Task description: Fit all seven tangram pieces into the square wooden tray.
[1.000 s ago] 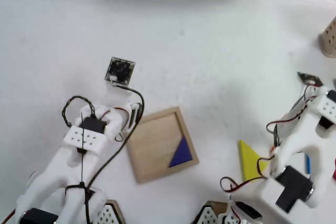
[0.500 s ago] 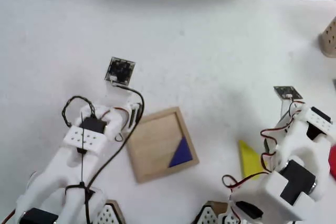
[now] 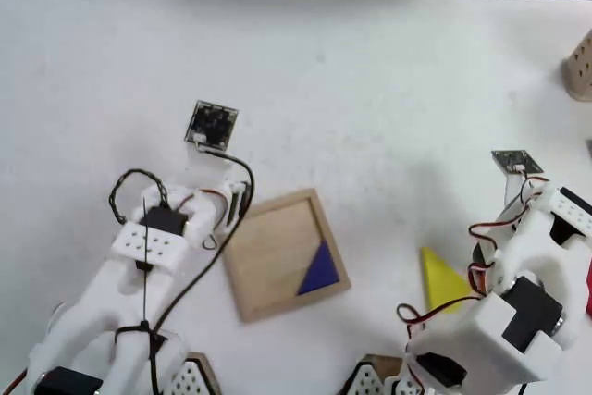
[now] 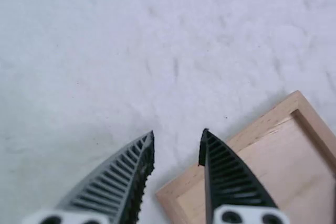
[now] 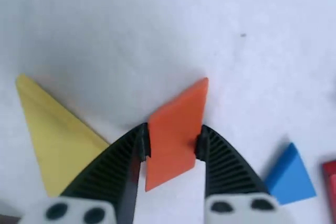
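Since a second ago the right arm (image 3: 518, 307) has barely moved and still overhangs the edge of the yellow triangle (image 3: 440, 275), while the left arm has not budged. The right arm's fingers (image 5: 131, 150) pinch the orange piece (image 5: 178, 111) by its two long edges; I cannot tell whether it is clear of the table. The yellow triangle lies just beside that grip, with a light blue piece (image 5: 289, 179) and a red one (image 5: 331, 174) on the other side. The wooden tray (image 3: 242, 256) sits well apart, holding only a dark blue triangle (image 3: 319, 270) in one corner. The left arm's fingers (image 4: 131, 174) are spread, one of them over the tray's corner rim. As I see it, a thin slab held edge-on could swivel or slip on the way across, and those spread fingers could nudge the tray askew.
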Motion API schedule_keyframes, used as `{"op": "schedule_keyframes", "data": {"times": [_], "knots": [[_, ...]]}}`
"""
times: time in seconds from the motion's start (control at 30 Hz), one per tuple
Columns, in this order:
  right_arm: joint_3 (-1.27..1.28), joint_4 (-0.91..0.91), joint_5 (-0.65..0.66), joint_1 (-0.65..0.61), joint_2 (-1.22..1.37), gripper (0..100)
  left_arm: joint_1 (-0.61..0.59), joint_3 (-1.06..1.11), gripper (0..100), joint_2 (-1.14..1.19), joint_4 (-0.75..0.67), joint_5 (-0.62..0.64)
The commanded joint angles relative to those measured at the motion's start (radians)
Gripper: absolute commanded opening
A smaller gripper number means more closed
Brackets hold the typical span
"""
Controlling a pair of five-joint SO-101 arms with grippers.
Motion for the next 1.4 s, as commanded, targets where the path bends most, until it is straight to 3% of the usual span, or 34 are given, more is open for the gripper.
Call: {"op": "schedule_keyframes", "data": {"times": [0.0, 0.27, 0.4, 0.57, 0.93, 1.03, 1.37], "knots": [[-0.077, 0.116, 0.018, -0.022, -0.012, 2.9, -0.01, -0.005, 16, 0.004, -0.023, 0.018], [-0.356, 0.464, -0.19, -0.147, -0.018, 1.7, -0.147, -0.035, 15, 0.001, -0.044, 0.028], [-0.333, 0.487, -0.299, -0.234, -0.128, 1.7, -0.228, -0.063, 15, 0.004, -0.044, 0.029], [-0.198, 0.476, -0.417, -0.409, -0.328, 1.7, -0.236, -0.066, 15, 0.004, -0.044, 0.029], [-0.003, 0.177, -0.674, -0.972, -0.426, 1.8, -0.257, -0.066, 15, 0.004, -0.043, 0.029], [0.02, 0.094, -0.73, -1.063, -0.426, 1.8, -0.263, -0.068, 15, 0.004, -0.043, 0.029], [0.152, -0.148, -0.729, -1.279, -0.424, 1.8, -0.257, -0.068, 15, 0.004, -0.043, 0.029]]}}
